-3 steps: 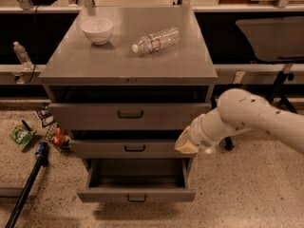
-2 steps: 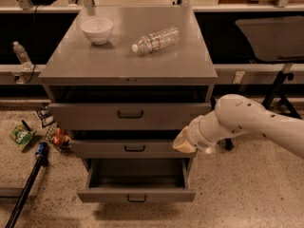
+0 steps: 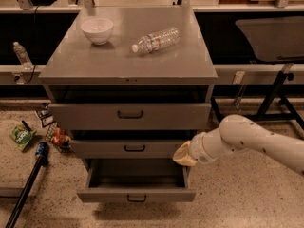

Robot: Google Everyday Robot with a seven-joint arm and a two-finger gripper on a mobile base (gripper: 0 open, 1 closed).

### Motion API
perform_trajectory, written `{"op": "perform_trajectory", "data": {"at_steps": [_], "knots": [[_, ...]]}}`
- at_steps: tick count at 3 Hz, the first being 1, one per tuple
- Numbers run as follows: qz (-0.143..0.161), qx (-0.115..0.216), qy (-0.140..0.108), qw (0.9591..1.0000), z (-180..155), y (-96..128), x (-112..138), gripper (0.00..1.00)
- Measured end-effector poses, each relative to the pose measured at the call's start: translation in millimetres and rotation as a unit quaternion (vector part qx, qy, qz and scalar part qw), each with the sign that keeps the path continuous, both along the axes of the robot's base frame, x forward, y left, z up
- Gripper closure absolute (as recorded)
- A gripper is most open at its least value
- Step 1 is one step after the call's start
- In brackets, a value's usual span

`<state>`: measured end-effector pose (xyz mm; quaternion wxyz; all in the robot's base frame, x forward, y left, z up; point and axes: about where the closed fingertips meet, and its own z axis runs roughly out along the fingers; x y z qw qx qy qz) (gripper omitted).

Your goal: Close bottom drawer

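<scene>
bottom drawer [image 3: 137,195]: we are seeing it pulled out, under the front edge of the worktop [image 3: 118,65].
gripper [image 3: 183,155]: sitting above the drawer's right side; tip merging into a pale blur, so we cannot tell its state.

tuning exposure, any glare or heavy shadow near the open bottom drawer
Camera view: mild glare on the cabinet top; the bottom drawer is dim inside but visible, with a floor shadow beneath it; the hand, over the drawer's right side, is well lit.

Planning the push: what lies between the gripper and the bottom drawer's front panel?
Camera view: nothing loose. Between the gripper, at the middle drawer's right end, and the bottom drawer's front panel lie only that drawer's right wall and open interior.
</scene>
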<state>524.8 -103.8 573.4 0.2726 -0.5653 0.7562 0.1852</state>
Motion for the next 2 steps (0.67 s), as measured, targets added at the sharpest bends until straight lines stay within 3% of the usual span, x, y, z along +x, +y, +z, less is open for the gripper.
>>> {"op": "perform_trajectory", "data": {"at_steps": [1, 2], "knots": [[0.007, 0.053, 0.006, 0.9986, -67.3, 2.5, -3.2, 1.00], [0.001, 0.089, 0.013, 0.9959, -153.4, 19.0, -2.6, 1.00]]}}
